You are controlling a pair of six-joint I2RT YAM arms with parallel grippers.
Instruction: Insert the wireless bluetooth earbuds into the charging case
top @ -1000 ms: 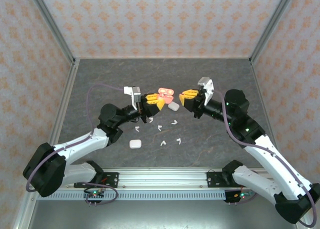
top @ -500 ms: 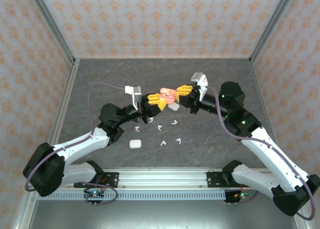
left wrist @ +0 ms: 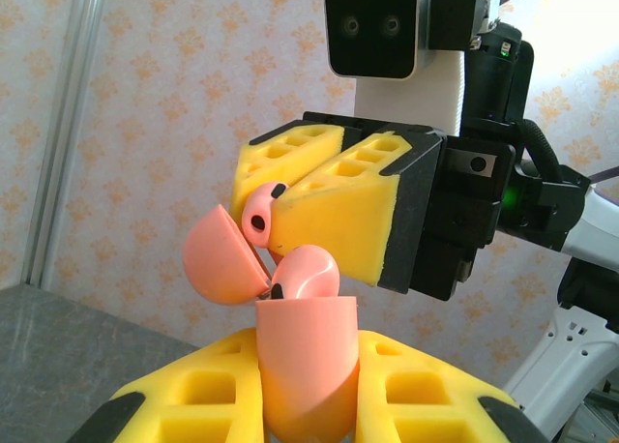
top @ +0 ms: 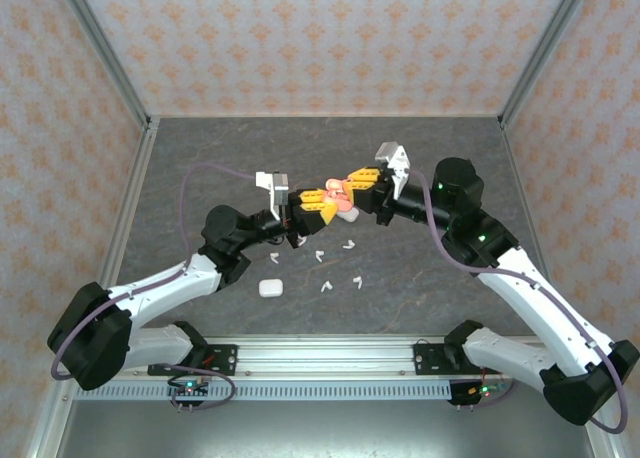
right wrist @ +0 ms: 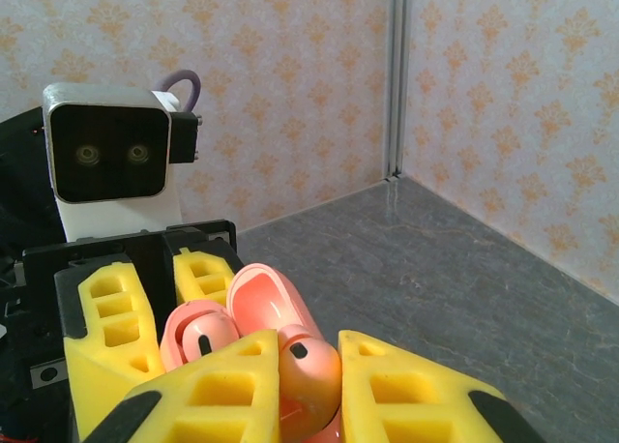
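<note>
Pinching a pink earbud (left wrist: 259, 212), right fingers (left wrist: 334, 206) face left fingers (left wrist: 198, 399) clamping case (left wrist: 305, 366).

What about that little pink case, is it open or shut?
Open: the pink charging case in the left gripper has its lid swung back, a pink earbud showing in its mouth.

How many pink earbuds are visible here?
2. One pink earbud sits in the open pink case held by the left gripper; the other earbud is pinched by the right gripper.

white arm links (top: 165, 283) with black joints, purple cables (top: 207, 166), green lights (left wrist: 513, 193), and yellow gridded finger pads (left wrist: 329, 206).
</note>
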